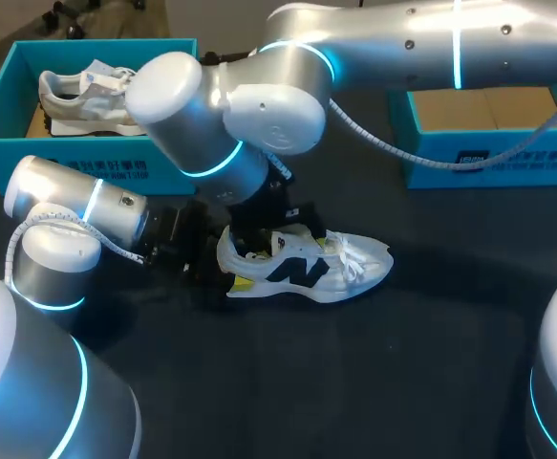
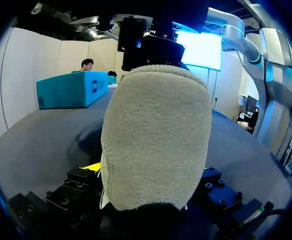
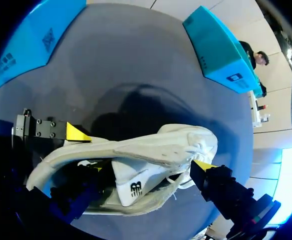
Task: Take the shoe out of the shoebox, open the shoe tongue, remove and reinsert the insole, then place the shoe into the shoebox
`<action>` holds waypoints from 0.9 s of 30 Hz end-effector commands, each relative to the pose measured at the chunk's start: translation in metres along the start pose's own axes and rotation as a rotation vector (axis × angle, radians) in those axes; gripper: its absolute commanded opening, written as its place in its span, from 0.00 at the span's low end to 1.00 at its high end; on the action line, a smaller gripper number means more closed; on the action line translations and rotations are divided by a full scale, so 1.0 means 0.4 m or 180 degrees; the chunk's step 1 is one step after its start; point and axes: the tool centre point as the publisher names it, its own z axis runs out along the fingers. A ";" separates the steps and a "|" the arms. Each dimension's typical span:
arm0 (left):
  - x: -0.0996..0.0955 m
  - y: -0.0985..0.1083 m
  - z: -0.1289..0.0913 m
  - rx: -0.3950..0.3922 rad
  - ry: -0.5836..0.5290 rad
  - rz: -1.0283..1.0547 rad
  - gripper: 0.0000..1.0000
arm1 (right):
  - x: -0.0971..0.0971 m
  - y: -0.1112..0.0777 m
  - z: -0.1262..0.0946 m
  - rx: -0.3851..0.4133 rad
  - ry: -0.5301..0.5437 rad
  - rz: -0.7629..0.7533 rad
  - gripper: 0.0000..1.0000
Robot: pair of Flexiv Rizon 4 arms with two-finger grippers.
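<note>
Heel of white shoe (image 2: 156, 135) fills left wrist view, clamped from 2 sides by left gripper (image 1: 228, 271) to steady it on table (image 1: 402, 382) at head-view centre, right gripper (image 1: 259, 239) sits in its opening, likely for insole; that grip: can't tell.

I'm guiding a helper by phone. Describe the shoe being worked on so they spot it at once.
On the dark table, look in front of the teal left shoebox and right shoebox. The white shoe lies near the middle, toe pointing right. Unlike the other shoe, inside the left shoebox, it is outside any box.
</note>
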 end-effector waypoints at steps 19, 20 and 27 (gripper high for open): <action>-0.004 0.008 0.009 -0.0011 -0.0006 -0.0004 0.00 | -0.085 -0.005 0.006 0.0051 -0.0304 0.0530 1.00; -0.004 0.008 0.009 -0.0011 -0.0006 -0.0004 0.00 | -0.091 -0.005 0.005 0.0049 -0.0309 0.0536 1.00; -0.004 0.008 0.009 -0.0011 -0.0006 -0.0004 0.00 | -0.118 -0.002 0.000 0.0021 -0.0292 0.0611 0.91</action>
